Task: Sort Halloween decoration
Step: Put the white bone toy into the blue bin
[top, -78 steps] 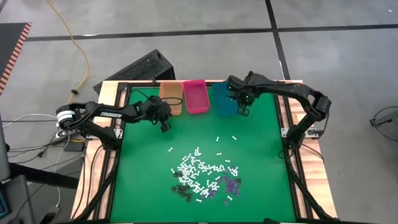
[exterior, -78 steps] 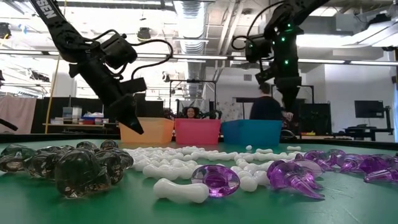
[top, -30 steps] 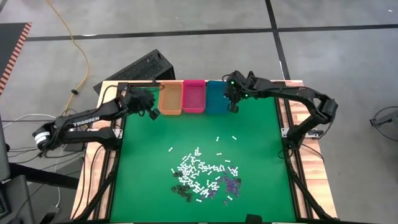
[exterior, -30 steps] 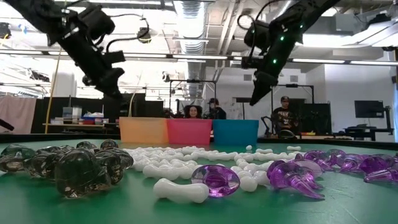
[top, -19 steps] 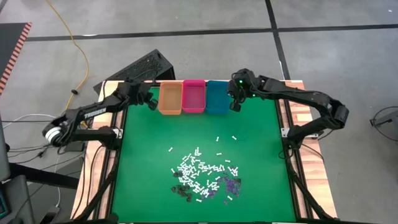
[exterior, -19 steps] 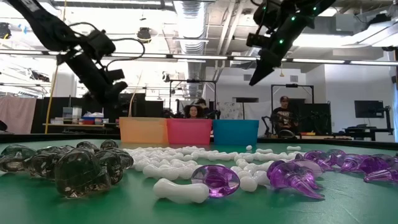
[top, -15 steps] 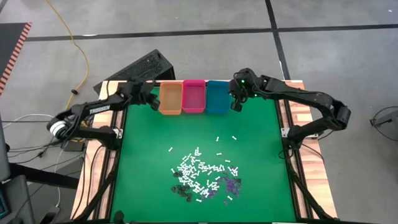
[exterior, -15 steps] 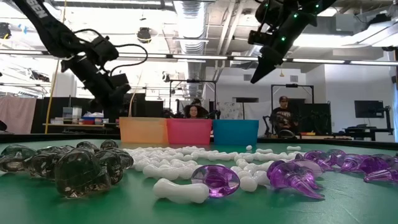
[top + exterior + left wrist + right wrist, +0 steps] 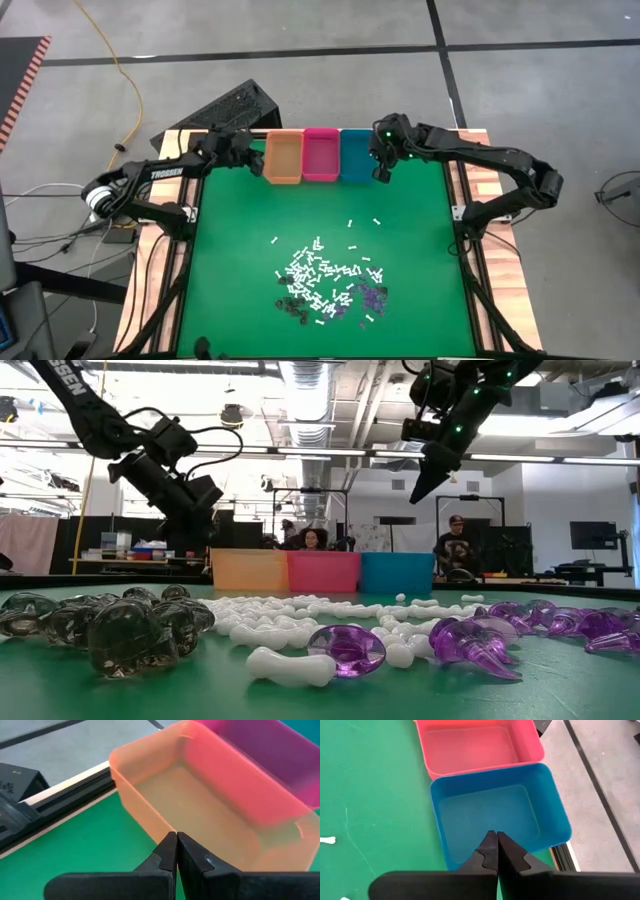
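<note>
I see my left gripper (image 9: 251, 163) clenched empty against the orange bin's (image 9: 283, 157) outer side. My right gripper (image 9: 380, 173) is clenched empty beside the teal bin (image 9: 355, 155). The Halloween decoration (image 9: 330, 282) lies scattered well away from the orange bin.

- An orange bin (image 9: 283, 158), a pink bin (image 9: 321, 154) and a teal bin (image 9: 355, 155) are sitting in a touching row at the far edge of my green counter (image 9: 240, 280).
- A yellow cable (image 9: 122, 78) is snaking across the grey floor beyond it.
- People (image 9: 455, 550) are standing in the room behind, past my bins.
- A black keyboard-like panel (image 9: 222, 110) is lying by the counter's corner.
</note>
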Action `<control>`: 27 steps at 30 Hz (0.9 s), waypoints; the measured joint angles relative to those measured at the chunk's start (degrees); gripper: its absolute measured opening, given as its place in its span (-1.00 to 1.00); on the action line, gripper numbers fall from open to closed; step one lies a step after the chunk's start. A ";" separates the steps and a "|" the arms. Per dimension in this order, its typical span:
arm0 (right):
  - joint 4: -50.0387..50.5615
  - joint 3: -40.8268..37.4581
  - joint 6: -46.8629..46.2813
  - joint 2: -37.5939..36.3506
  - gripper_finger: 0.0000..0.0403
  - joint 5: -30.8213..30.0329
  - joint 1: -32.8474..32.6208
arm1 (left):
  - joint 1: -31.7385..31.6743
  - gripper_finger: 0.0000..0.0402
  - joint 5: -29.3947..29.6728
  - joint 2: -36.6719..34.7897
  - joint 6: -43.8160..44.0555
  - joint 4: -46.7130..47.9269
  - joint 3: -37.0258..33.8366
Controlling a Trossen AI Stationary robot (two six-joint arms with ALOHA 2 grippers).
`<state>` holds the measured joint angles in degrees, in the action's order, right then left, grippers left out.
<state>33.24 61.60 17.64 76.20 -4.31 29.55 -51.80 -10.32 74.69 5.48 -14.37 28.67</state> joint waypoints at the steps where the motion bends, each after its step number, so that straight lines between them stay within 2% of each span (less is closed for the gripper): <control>1: 0.45 0.00 -0.31 -0.01 -0.90 0.28 -0.41 | 0.01 -1.00 0.67 -0.41 -0.02 -0.01 0.01; 4: 4.71 0.00 -2.67 -0.15 -0.90 2.36 -2.24 | -0.10 -1.00 3.10 -3.00 -0.59 1.64 0.70; 7: 13.00 0.00 -9.23 -0.11 -0.88 3.13 -5.14 | -0.11 -1.00 3.05 -7.82 -1.55 6.68 2.77; 10: 21.76 0.00 -18.62 -0.07 -0.81 3.30 -8.88 | -0.10 -1.00 0.62 -14.14 -1.71 12.90 4.41; 14: 27.44 0.00 -31.82 -0.04 -0.65 3.34 -14.76 | 0.08 -1.00 -3.58 -22.55 0.06 17.64 5.42; 17: 26.19 -0.02 -37.36 -0.04 -0.45 3.70 -19.39 | 1.12 -0.99 -3.92 -27.55 2.51 19.57 5.42; 21: 21.55 -0.06 -41.51 -0.02 -0.08 3.19 -23.87 | 3.54 -0.88 -4.56 -31.70 4.53 21.14 5.42; 24: 16.56 -2.81 -42.77 -0.05 0.16 2.87 -24.28 | 5.46 -0.72 -7.40 -32.51 6.17 21.59 5.42; 27: 12.47 -7.78 -44.59 -0.02 0.25 4.67 -22.25 | 7.28 -0.54 -9.04 -32.30 7.55 21.57 5.42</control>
<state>45.71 53.82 -26.95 76.18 0.35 7.30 -44.52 -19.36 42.39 13.03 7.20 34.09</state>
